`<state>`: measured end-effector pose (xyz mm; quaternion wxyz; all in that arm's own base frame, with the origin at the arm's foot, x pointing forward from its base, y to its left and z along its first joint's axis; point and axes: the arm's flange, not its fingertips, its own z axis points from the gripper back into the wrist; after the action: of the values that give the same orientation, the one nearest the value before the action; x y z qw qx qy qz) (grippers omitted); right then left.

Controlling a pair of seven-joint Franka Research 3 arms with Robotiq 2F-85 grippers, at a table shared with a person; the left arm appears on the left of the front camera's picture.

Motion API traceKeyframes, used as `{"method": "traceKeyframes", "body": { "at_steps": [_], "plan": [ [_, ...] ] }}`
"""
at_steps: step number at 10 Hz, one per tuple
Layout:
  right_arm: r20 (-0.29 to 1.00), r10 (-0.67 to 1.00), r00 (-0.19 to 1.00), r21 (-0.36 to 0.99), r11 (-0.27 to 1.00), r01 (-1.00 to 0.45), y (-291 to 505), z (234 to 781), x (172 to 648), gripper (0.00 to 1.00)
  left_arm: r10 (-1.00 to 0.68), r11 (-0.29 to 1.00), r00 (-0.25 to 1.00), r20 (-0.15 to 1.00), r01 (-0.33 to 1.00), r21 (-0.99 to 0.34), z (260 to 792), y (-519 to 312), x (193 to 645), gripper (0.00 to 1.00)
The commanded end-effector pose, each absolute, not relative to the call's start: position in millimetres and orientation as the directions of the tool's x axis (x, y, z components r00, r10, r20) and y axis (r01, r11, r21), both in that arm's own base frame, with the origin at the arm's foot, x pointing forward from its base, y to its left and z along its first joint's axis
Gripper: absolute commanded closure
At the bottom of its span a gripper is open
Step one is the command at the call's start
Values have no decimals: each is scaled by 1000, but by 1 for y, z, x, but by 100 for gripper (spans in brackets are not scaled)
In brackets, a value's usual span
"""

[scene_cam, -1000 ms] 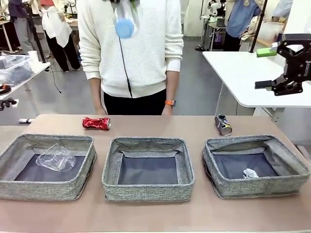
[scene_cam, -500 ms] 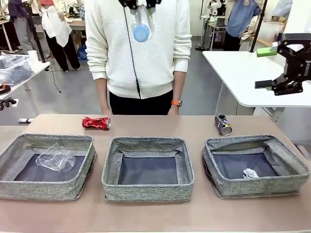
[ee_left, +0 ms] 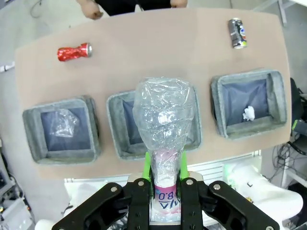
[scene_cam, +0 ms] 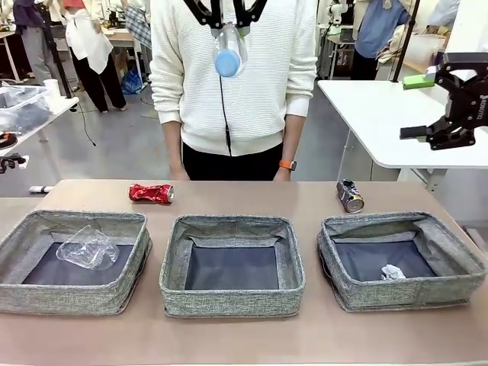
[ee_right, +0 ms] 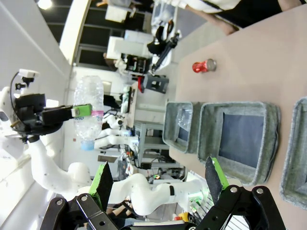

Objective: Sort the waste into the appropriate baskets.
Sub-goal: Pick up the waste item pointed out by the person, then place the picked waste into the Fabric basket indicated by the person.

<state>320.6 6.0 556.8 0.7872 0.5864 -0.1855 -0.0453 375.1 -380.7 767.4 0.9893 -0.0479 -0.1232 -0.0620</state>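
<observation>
While left pincer (ee_left: 165, 162) grips bottle (ee_left: 164, 120) high over bench (scene_cam: 305, 200), right pincer (ee_right: 158, 177) open, you should probably lower it into basket (scene_cam: 76, 301) holding cup (scene_cam: 88, 248).

Bright, even indoor light falls from overhead in all three views. In the front view the worktop (scene_cam: 244, 339) is evenly lit and sharp, with only soft shadows under the inner walls of the middle basket (scene_cam: 232, 301); the far room looks slightly softer. The left wrist view bows the worktop's edges with wide-angle distortion. Small highlights glint on the clear plastic bottle (ee_left: 165, 120) close to the lens, and the left pincer (ee_left: 165, 165) beneath it reads dark. The right wrist view curves strongly at its edges; a ceiling lamp (ee_right: 44, 4) flares at top left, and the white wall (ee_right: 29, 48) beside it is washed out.
</observation>
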Motion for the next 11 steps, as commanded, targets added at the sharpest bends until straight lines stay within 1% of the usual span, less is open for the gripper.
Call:
{"method": "traceKeyframes", "body": {
  "at_steps": [1,11],
  "plan": [
    [220,-292,931,944,303,-128,7,560,321,0,-115,986,959,258,141,-85,768,-382,375,78],
    [220,-292,931,944,303,-128,7,560,321,0,-115,986,959,258,141,-85,768,-382,375,78]
  ]
}}
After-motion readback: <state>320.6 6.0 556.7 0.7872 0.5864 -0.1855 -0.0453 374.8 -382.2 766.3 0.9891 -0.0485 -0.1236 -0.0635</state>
